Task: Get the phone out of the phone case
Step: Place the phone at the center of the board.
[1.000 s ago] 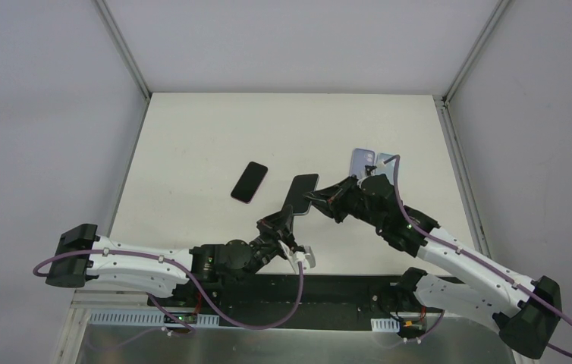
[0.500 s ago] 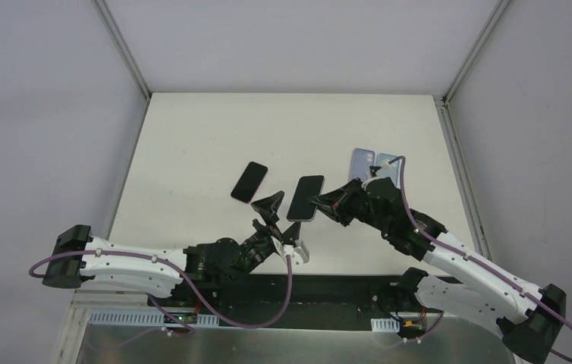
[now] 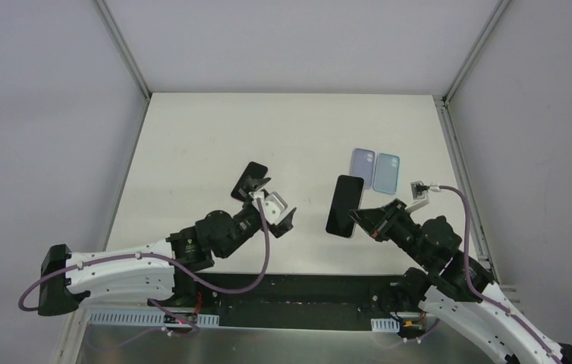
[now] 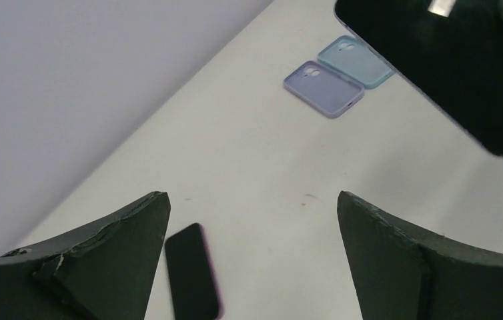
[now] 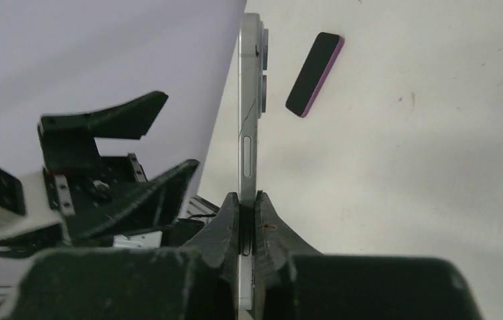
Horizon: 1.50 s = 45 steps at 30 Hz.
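Observation:
My right gripper (image 3: 361, 220) (image 5: 247, 197) is shut on the long edge of a bare phone (image 3: 344, 205) (image 5: 249, 100) with a dark screen and silver side, held roughly flat above the table. That phone also fills the top right corner of the left wrist view (image 4: 449, 67). A second dark phone in a purple case (image 3: 250, 180) (image 4: 192, 273) (image 5: 313, 73) lies flat at centre left. My left gripper (image 3: 269, 202) (image 4: 252, 197) hangs high above the table, near that phone in the top view, jaws wide open and holding nothing.
Two empty cases lie side by side at the back right: a lilac case (image 3: 363, 162) (image 4: 323, 89) and a light blue case (image 3: 386, 171) (image 4: 355, 61). The metal frame rail (image 3: 461, 167) runs along the table's right edge.
The left gripper opened, let go of the bare phone and swung left toward the purple-cased phone. The right arm carried the bare phone to the right, uncovering the two empty cases.

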{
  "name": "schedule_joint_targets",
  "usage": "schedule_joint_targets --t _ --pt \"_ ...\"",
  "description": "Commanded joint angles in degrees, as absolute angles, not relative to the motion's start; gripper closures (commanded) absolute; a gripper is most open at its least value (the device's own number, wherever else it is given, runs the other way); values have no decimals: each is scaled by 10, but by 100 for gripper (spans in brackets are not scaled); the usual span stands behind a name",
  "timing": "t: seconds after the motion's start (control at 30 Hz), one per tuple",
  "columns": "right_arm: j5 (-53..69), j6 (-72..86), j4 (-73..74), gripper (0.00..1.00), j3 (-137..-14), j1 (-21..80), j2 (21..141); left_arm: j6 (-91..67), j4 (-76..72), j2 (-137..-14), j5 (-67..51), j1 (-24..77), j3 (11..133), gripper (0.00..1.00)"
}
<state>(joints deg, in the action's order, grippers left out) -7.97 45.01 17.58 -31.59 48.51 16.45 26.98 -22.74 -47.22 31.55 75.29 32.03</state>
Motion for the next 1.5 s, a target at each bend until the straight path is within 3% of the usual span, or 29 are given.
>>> schedule_joint_targets --t 0.0,0.1,0.23,0.73,1.03,1.37,1.47 --pt "-58 322 155 100 -290 485 112 -17 -189 -459 78 661 355 1" --pt "5 309 92 100 -259 485 81 -157 -204 -473 -69 591 370 2" --pt "77 307 26 100 -242 485 78 -289 -289 -491 -163 561 367 1" --pt "113 355 -101 100 -201 485 40 -464 -443 -565 -234 546 370 3" --pt "112 378 -148 100 -178 485 54 -512 -475 -605 -260 547 386 27" --pt "100 386 -177 100 -161 484 51 -532 -494 -635 -281 547 388 64" --pt "98 386 -179 100 -159 485 52 -541 -500 -644 -289 548 388 66"
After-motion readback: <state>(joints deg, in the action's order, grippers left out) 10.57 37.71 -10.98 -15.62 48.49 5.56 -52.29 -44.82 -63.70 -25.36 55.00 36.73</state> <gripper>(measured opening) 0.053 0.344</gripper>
